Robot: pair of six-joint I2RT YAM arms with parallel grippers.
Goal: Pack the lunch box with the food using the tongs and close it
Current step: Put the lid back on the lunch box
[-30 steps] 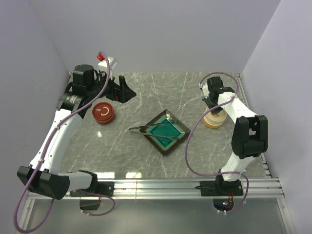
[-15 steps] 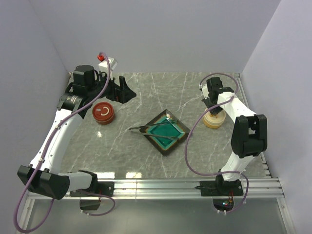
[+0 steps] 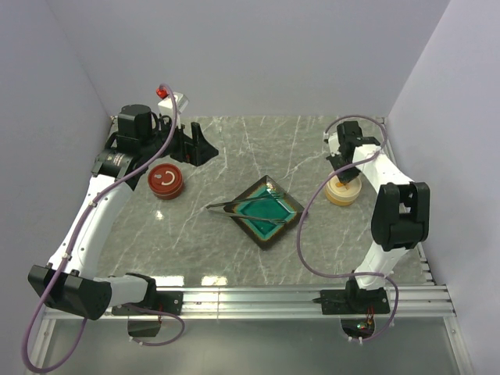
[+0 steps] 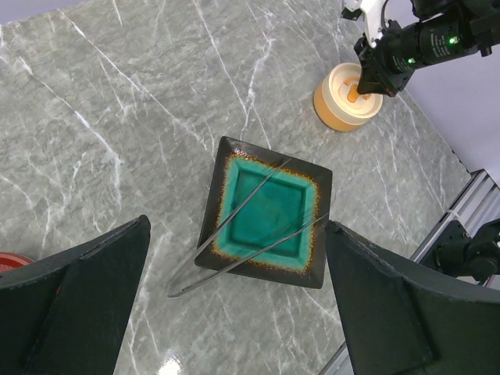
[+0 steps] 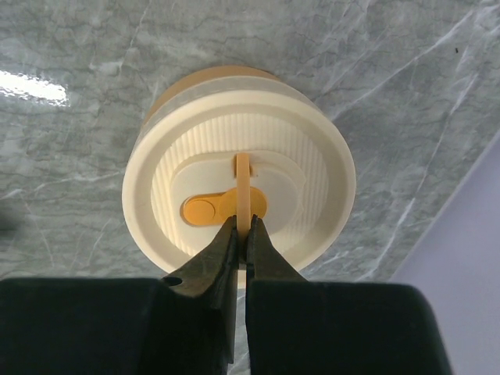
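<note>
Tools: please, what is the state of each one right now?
Left tool: open, holding nothing.
Right tool: shut on the thin handle of the cream lid.

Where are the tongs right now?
In the top view, the tongs lie across the green dish mid-table, between the red container on the left and the cream container on the right.

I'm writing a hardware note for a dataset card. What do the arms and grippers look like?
Both the left arm and right arm have white links between chunky black joints, with a purple cable looping along each. The left gripper has broad black wedge-shaped fingers; the right gripper shows black fingers tapering to narrow tips. Green lights glow on the right wrist.
</note>
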